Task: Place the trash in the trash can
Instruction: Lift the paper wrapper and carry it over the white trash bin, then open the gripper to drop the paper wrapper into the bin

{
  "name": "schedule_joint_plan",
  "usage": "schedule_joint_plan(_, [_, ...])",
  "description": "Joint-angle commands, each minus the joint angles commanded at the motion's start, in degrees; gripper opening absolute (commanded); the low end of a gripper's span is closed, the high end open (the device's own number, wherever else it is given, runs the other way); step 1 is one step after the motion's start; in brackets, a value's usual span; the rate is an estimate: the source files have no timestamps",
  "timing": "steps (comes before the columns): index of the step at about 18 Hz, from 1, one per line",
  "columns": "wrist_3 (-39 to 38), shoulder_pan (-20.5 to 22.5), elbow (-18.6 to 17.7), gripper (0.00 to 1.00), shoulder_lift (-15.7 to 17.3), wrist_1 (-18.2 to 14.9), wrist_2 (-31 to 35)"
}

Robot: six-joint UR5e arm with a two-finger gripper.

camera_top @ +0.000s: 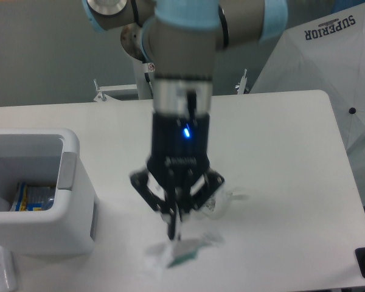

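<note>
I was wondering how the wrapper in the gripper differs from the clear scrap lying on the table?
The wrapper hangs off the table, pinched by the gripper, while the clear scrap rests on the white table beside the fingers. The wrapper looks opaque white with a greenish edge; the scrap is see-through and hard to make out. The wrapper appears larger and flatter, the scrap smaller and crumpled. Neither is in the trash can yet.
</note>
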Motion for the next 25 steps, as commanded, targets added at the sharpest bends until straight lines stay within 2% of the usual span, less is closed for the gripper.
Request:
schedule_joint_plan(3, [-1.1, -1.1, -1.1, 0.00, 2.5, -0.1, -1.0])
schedule_joint_plan(5, [-0.9, -3.3, -3.2, 0.00, 4.7, 0.0, -1.0])
schedule_joint_plan(10, [-1.4, -9.6, -6.1, 0.00, 5.3, 0.0, -2.6])
schedule_joint_plan(16, [-4.5, -15.9, -12.8, 0.00, 7.3, 0.0, -2.4])
schedule_joint_plan(20, [-5.1, -17.2, -16.1, 0.00, 9.8, -0.1, -2.6])
schedule_joint_plan(25, [-5.4, -17.3, -19.2, 0.00, 9.4, 0.0, -2.6])
